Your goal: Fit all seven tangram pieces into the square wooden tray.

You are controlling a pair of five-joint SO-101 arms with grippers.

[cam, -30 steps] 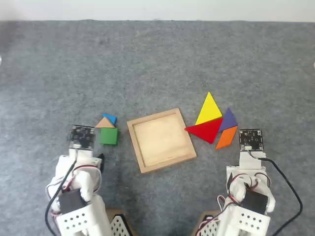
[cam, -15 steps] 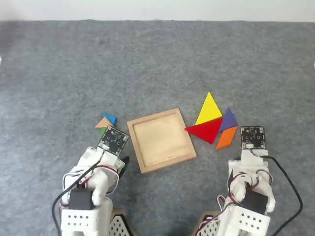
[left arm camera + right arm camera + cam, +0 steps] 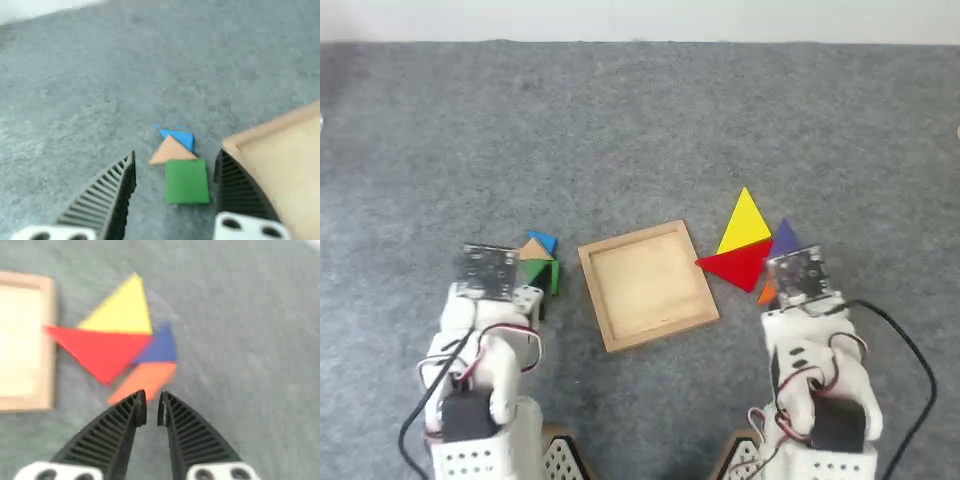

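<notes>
The square wooden tray [image 3: 648, 283] lies empty between the arms. Beside its left side lie a green square [image 3: 187, 181], a tan triangle [image 3: 171, 151] and a blue piece [image 3: 177, 137]. My left gripper [image 3: 175, 155] hangs open over them, its fingers on either side of the green square [image 3: 544, 276]. To the right of the tray lie a yellow triangle [image 3: 745, 222], a red triangle [image 3: 738, 264], a purple triangle [image 3: 784, 240] and an orange parallelogram [image 3: 145, 382]. My right gripper [image 3: 151, 396] is shut, with its tips at the orange piece's near edge and nothing held.
Grey carpet covers the table [image 3: 640, 130], with wide free room beyond the tray. The tray's corner [image 3: 235, 145] sits close to the left gripper's finger. The right arm's wrist [image 3: 798, 277] hides most of the orange piece from above.
The left arm swung towards the tray's corner, then back left over the green square. The right arm moved forward and left, over the orange piece.
</notes>
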